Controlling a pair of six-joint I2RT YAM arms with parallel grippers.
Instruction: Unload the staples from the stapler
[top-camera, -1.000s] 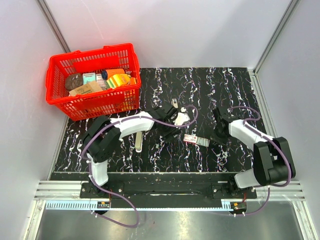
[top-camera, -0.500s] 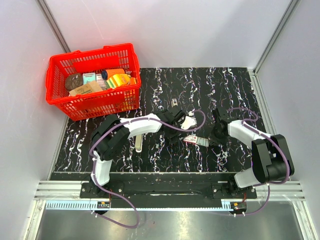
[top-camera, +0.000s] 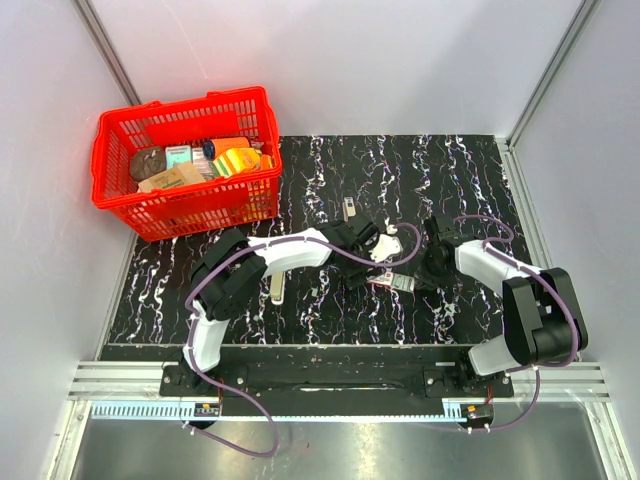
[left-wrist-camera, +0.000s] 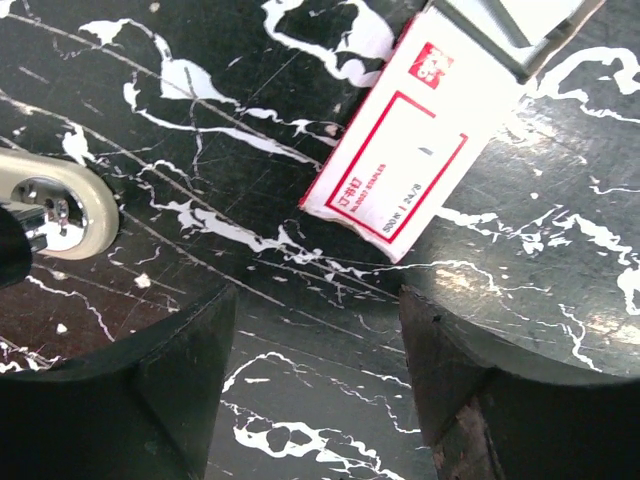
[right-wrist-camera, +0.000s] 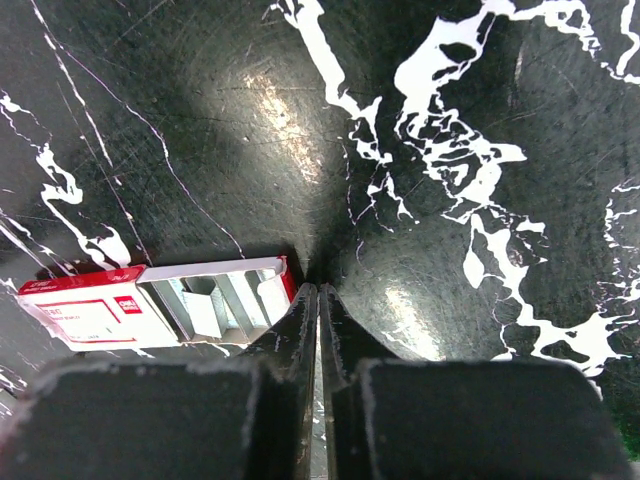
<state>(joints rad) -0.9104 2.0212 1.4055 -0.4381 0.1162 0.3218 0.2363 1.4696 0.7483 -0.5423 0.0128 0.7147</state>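
Stapler lies flat on the surface, near the middle and partly under the left arm, its end close to the left fingers. The left fingers stand apart just beside the red-and-white box, holding nothing. The right fingers are pressed together, tips at the box's open end.

Overhead view looking down, wrist views close (sharing red-and-white box)

place: robot lab cell | cues: white panel walls, aluminium frame
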